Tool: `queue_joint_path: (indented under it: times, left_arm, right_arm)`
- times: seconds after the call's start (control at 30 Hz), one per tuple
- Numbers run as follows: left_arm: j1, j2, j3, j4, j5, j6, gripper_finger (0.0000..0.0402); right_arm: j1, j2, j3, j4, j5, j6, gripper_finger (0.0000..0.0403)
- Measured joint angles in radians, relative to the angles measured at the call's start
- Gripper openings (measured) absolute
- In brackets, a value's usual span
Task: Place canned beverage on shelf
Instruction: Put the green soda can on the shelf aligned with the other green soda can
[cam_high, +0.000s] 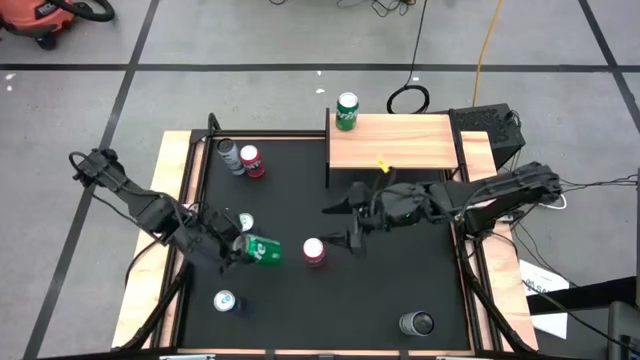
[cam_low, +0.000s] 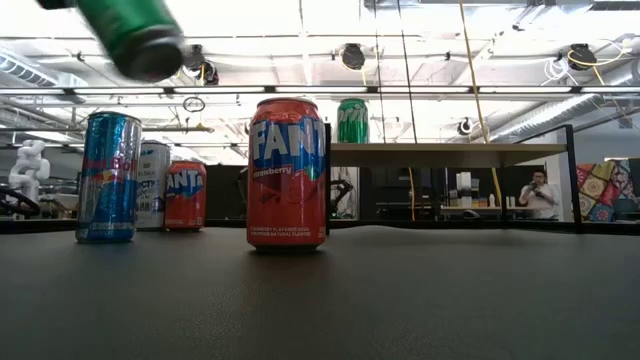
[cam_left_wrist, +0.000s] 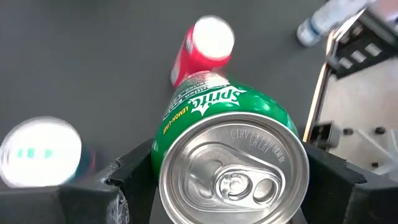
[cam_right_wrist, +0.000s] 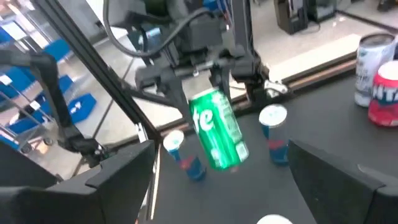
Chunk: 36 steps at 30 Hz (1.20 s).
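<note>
Gripping a green Sprite can (cam_high: 262, 250) mid-air, left gripper (cam_high: 243, 248) clamped on it; one can on shelf (cam_high: 400, 142) already, right gripper (cam_high: 350, 225) open, empty.

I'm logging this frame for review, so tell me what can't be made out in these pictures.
- Low view: the tilted green Sprite can is cut by the top edge; the left gripper holding it is out of frame.
- High view: the dark round can at the mat's near edge shows no label.
- Left wrist view: the pale-topped can is too blurred to identify.
</note>
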Motion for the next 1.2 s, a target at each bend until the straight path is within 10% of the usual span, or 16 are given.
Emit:
queue_joint_path:
  times: [0.43, 0.7, 1.2]
  left_arm:
    - [0.22, 0.027, 0.0, 0.335, 0.021, 0.391, 0.0288]
    - [0.298, 0.071, 0.0, 0.436, 0.057, 0.454, 0.0288]
    - [0.404, 0.134, -0.001, 0.588, 0.158, 0.567, 0.0288]
  right_arm:
    - [-0.014, 0.068, -0.001, -0.018, -0.003, -0.132, 0.0353]
    - [-0.014, 0.083, -0.001, -0.014, 0.151, -0.335, 0.0367]
    - [-0.047, 0.105, -0.001, -0.13, 0.057, -0.274, 0.0375]
